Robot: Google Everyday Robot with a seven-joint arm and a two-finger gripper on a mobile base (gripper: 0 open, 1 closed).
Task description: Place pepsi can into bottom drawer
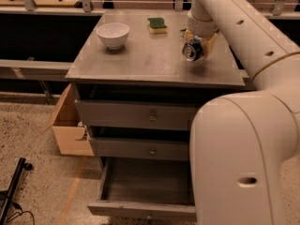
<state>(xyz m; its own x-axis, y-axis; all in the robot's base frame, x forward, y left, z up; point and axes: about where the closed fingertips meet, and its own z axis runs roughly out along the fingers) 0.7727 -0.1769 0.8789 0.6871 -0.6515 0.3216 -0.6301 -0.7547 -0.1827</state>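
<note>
The pepsi can (191, 50) is held on its side in my gripper (198, 45), its silver end facing the camera, lifted a little above the right part of the grey cabinet top (140, 60). The gripper's tan fingers (210, 44) are shut on the can. The bottom drawer (143, 191) is pulled out below the two shallower drawers and its inside looks empty. My large white arm covers the drawer's right part.
A white bowl (113, 34) stands at the top's back left. A green and yellow sponge (157, 25) lies at the back middle. An open cardboard box (70, 125) sits on the floor left of the cabinet. A black stand leg (11, 191) lies at lower left.
</note>
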